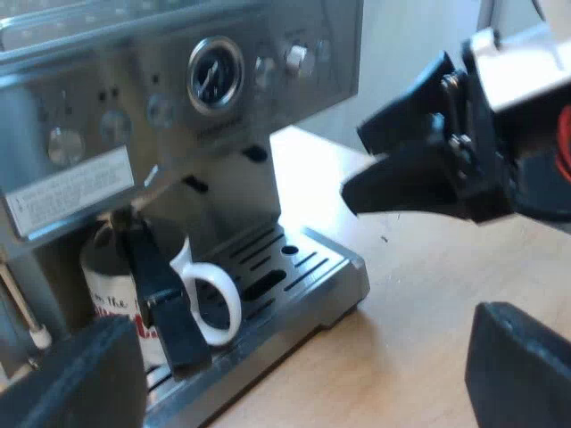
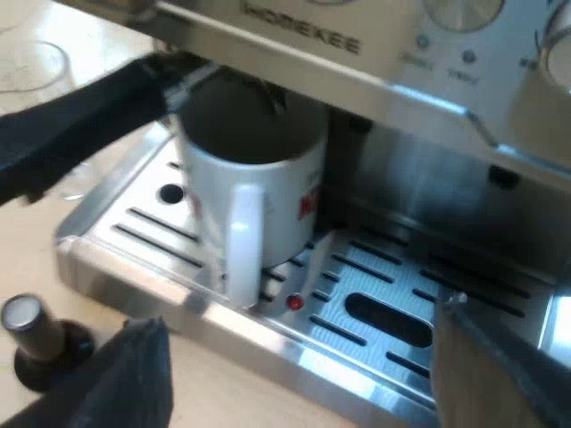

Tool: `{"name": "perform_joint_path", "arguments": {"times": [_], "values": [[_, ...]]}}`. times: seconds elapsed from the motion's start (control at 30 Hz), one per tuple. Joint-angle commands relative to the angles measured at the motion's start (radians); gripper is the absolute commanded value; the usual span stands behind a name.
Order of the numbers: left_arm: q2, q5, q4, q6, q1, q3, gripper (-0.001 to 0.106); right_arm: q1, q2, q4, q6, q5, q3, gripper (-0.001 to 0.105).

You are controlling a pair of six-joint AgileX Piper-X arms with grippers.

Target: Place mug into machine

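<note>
White ceramic mug [image 2: 285, 209] with red print stands on the slotted steel drip tray [image 2: 393, 267], beneath the outlet of the brushed-metal espresso machine [image 2: 303, 40]. Black-fingered left end effector [image 1: 302, 321] and right end effector [image 2: 299, 316] hang spread, gripping nothing. On withdrawal, a finger could hook the mug's handle and drag it off.

White mug [image 2: 268, 192] upright on slotted drip tray [image 2: 393, 272]

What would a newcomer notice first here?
The white mug stands on the drip tray of the espresso machine, with the holder's dark handle crossing in front of it. The right tool hangs over the table beside the tray, and a silver-topped tamper stands on the table at the tray's edge.
</note>
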Motion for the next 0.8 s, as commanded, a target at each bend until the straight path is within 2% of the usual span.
{"name": "perform_joint_path", "arguments": {"times": [0.03,0.17,0.27,0.33,0.43,0.5,0.53,0.57,0.8], "values": [[-0.009,0.003,0.023,-0.01,-0.005,-0.041,0.075,0.042,-0.043,0.017,-0.011,0.054,-0.008,0.063],[-0.009,0.003,0.023,-0.01,-0.005,-0.064,0.075,0.118,-0.094,0.014,-0.011,0.111,-0.008,0.063],[-0.009,0.003,0.033,-0.01,-0.005,-0.065,0.075,0.159,-0.121,0.011,-0.011,0.113,-0.008,0.062],[-0.009,0.003,0.045,-0.01,-0.005,-0.065,0.075,0.18,-0.13,0.01,-0.011,0.113,-0.008,0.055],[-0.009,0.003,0.062,-0.01,-0.005,-0.065,0.075,0.195,-0.132,0.004,-0.011,0.113,-0.008,0.034],[-0.009,0.003,0.063,-0.01,-0.005,-0.065,0.075,0.195,-0.13,-0.003,-0.011,0.1,-0.008,0.012],[-0.009,0.003,0.063,-0.01,-0.005,-0.065,0.075,0.195,-0.129,-0.004,-0.011,0.101,-0.008,0.008],[-0.009,0.003,0.063,-0.01,-0.005,-0.065,0.075,0.195,-0.129,-0.019,-0.011,0.103,-0.008,0.0],[-0.009,0.003,0.063,-0.01,-0.005,-0.065,0.075,0.192,-0.093,-0.198,-0.011,0.103,-0.008,0.0]]}}
